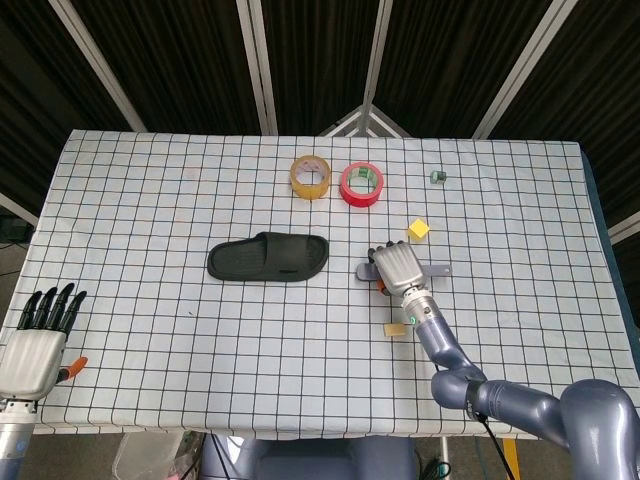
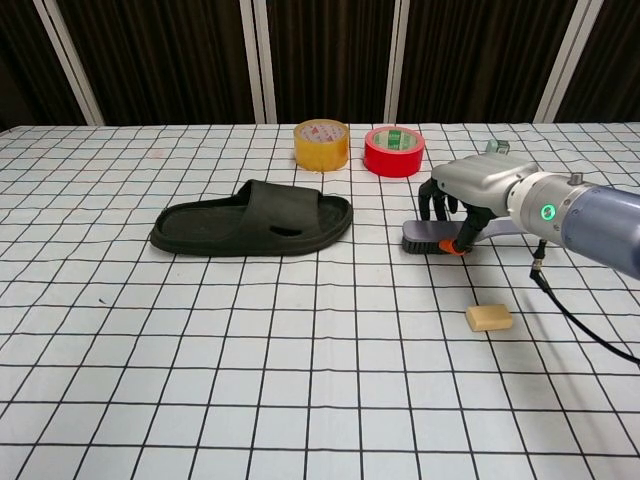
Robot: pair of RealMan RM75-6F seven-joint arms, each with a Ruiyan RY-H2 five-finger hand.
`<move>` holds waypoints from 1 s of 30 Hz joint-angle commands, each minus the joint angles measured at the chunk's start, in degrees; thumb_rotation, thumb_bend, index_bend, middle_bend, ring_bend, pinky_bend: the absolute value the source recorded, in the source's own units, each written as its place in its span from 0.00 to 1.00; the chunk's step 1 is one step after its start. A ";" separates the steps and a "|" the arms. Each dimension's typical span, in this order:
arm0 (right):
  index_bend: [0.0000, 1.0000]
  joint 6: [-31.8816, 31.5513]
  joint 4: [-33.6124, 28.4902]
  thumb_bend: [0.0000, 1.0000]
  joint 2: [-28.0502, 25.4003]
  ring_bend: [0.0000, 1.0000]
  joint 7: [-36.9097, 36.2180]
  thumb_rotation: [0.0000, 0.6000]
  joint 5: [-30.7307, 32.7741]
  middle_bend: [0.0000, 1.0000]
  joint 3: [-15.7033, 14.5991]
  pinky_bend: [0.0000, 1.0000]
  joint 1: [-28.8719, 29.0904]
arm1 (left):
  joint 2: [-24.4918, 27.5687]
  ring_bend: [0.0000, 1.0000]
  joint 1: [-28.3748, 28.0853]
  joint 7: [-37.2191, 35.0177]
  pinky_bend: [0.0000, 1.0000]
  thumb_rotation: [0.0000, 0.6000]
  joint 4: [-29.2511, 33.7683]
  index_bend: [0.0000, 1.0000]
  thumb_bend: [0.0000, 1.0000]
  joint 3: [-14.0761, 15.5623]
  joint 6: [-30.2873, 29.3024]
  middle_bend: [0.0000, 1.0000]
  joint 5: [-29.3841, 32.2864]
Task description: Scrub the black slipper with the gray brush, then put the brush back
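Right hand [image 2: 478, 190]: fingers [image 2: 436, 204] curled down over the gray brush [image 2: 428, 239], tips at or just above its back; whether they actually clamp it cannot be told. Palm faces down, wrist and arm run off toward the right edge.
Gray brush: lies on the tabletop [image 2: 300, 380], bristles down, handle pointing right under the hand; seen from the head view as a gray bar [image 1: 432, 270] under the right hand [image 1: 398, 268].
Black slipper [image 2: 252, 219]: flat on the tabletop, well left of the brush, apart from it; head view [image 1: 268, 257].
Left hand [image 1: 35, 345]: at the near left tabletop edge, fingers straight and apart, holding nothing.
Tan block [image 2: 489, 318]: near side of the brush.
Yellow tape roll [image 2: 321, 145], red tape roll [image 2: 394, 151]: side by side, far centre.
Yellow cube [image 1: 418, 229]: just beyond the right hand.
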State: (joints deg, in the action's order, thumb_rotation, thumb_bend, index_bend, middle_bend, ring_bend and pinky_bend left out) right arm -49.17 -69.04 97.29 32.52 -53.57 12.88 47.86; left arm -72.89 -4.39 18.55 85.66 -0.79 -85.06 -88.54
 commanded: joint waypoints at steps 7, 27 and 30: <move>0.68 -1.28 1.76 0.47 0.50 0.48 -5.53 1.00 -5.24 0.56 -1.06 0.52 -0.59 | -0.36 0.00 -0.54 0.38 0.02 1.00 -0.31 0.00 0.23 0.44 1.09 0.00 0.03; 0.70 -2.65 -9.40 0.50 -4.43 0.49 -2.91 1.00 -6.71 0.58 1.71 0.54 2.18 | 0.11 0.00 -17.55 3.87 0.02 1.00 7.57 0.00 0.50 -6.65 22.53 0.00 5.49; 0.70 -2.42 -10.83 0.50 -5.04 0.49 -3.08 1.00 -5.69 0.58 2.83 0.54 2.88 | -0.64 0.00 -20.20 5.22 0.02 1.00 7.40 0.00 0.50 -7.80 25.68 0.01 7.65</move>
State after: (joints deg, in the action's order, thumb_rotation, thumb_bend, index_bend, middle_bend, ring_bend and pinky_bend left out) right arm -51.75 -79.36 92.59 29.49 -59.61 15.25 50.43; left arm -73.06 -21.71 22.35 92.16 -6.72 -62.48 -83.49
